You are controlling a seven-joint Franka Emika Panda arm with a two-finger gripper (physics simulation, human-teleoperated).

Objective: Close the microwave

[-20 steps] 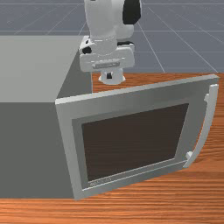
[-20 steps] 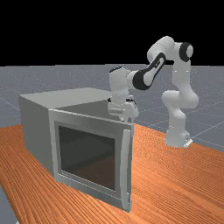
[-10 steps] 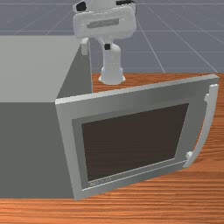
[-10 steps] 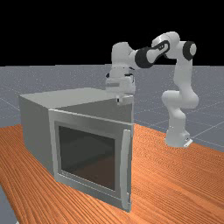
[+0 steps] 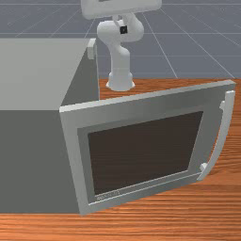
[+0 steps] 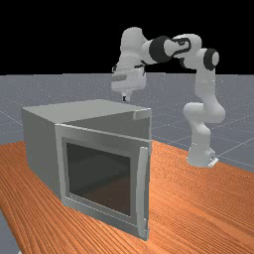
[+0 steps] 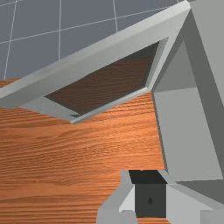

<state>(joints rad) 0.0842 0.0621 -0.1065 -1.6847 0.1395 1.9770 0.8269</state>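
Far view: hovering with the gripper (image 6: 126, 98) pressed together at its tips; higher than the microwave (image 6: 74, 110) and its swung-open door (image 6: 99, 217), touching neither. Wrist view: looking past the gripper onto wooden table (image 7: 65, 153).

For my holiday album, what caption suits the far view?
A white robot arm poised above a grey microwave whose door stands open.
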